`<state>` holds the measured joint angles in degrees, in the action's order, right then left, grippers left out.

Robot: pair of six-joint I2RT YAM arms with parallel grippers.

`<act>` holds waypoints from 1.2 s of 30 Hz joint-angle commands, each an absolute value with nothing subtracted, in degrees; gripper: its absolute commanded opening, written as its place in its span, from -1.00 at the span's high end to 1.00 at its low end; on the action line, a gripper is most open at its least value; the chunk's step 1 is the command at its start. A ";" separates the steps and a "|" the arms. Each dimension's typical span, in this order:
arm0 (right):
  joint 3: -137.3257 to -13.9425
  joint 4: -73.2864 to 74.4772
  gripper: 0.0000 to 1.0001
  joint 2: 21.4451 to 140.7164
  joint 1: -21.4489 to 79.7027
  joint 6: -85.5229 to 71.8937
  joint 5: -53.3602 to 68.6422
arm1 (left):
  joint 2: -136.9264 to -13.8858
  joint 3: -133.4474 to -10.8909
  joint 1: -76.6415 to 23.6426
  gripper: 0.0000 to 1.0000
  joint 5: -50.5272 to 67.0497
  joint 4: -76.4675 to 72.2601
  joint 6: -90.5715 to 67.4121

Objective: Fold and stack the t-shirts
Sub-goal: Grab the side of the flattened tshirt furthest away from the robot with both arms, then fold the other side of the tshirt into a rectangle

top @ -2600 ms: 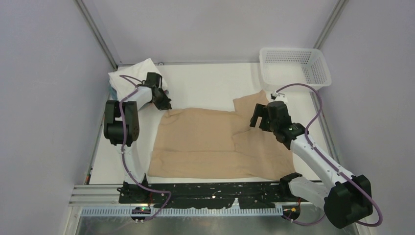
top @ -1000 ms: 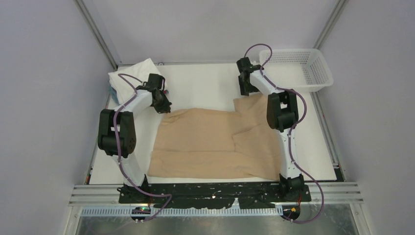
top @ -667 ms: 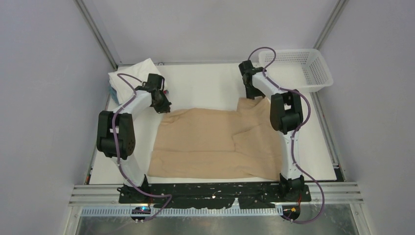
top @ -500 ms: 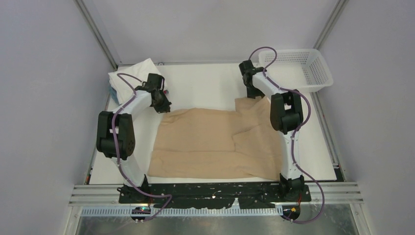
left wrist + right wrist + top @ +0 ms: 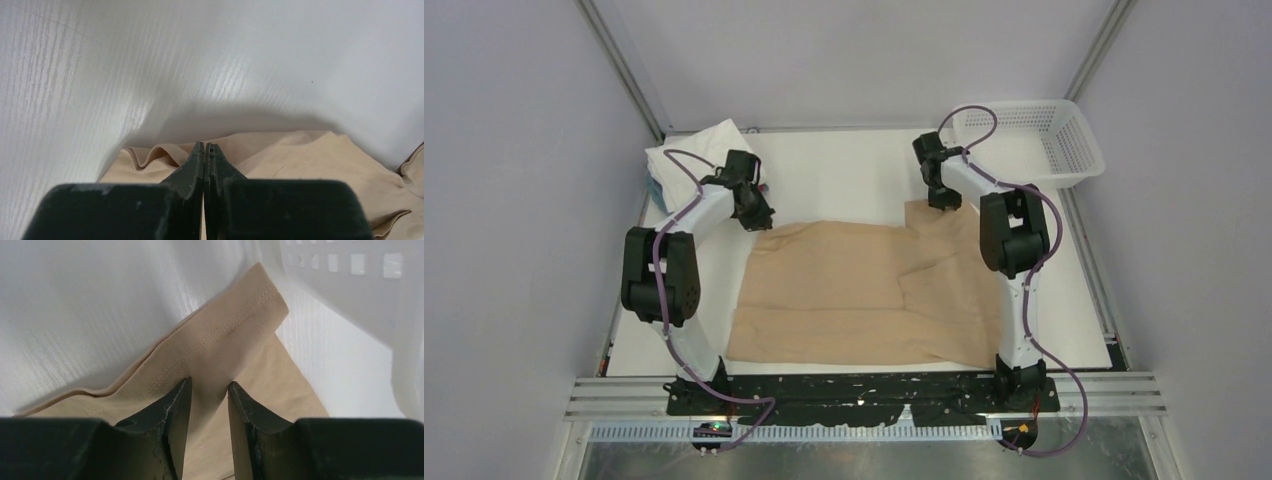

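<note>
Tan t-shirt point(image 5: 854, 290) spread nearly flat on the surface point(image 5: 844, 175), its near side already folded over towards the middle. Left pincer point(image 5: 762, 218), jaws together on its far-left corner. Right pincer point(image 5: 942, 203), jaws apart astride the far-right sleeve hem. Folded shirts point(image 5: 699, 150) stacked far left, awaiting this one.

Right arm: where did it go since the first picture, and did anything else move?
The right arm swung from over the tan t-shirt's right side to its far right sleeve, beside the white mesh basket, and its tool narrowed around the sleeve. The left tool stayed shut at the shirt's far left corner; the shirt stayed partly folded.
</note>
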<state>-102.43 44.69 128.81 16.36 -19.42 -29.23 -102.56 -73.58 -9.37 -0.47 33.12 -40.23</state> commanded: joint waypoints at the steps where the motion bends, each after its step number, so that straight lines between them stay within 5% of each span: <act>1: -97.61 39.83 0.25 124.24 15.38 -23.33 -25.01 | -99.85 -74.09 -9.58 1.00 -1.37 32.70 -39.68; 11: -90.72 31.70 0.87 116.21 15.14 -21.04 -24.56 | -94.90 -70.58 -10.19 1.00 -0.26 30.69 -38.46; 36: -63.69 28.96 0.89 82.83 22.20 -21.08 -32.57 | -67.29 -48.23 -11.34 1.00 -3.12 32.61 -39.02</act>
<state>-65.28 28.97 88.77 21.52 -20.93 -28.91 -72.05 -48.84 -11.25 -0.14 31.51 -38.70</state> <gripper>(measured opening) 0.073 0.008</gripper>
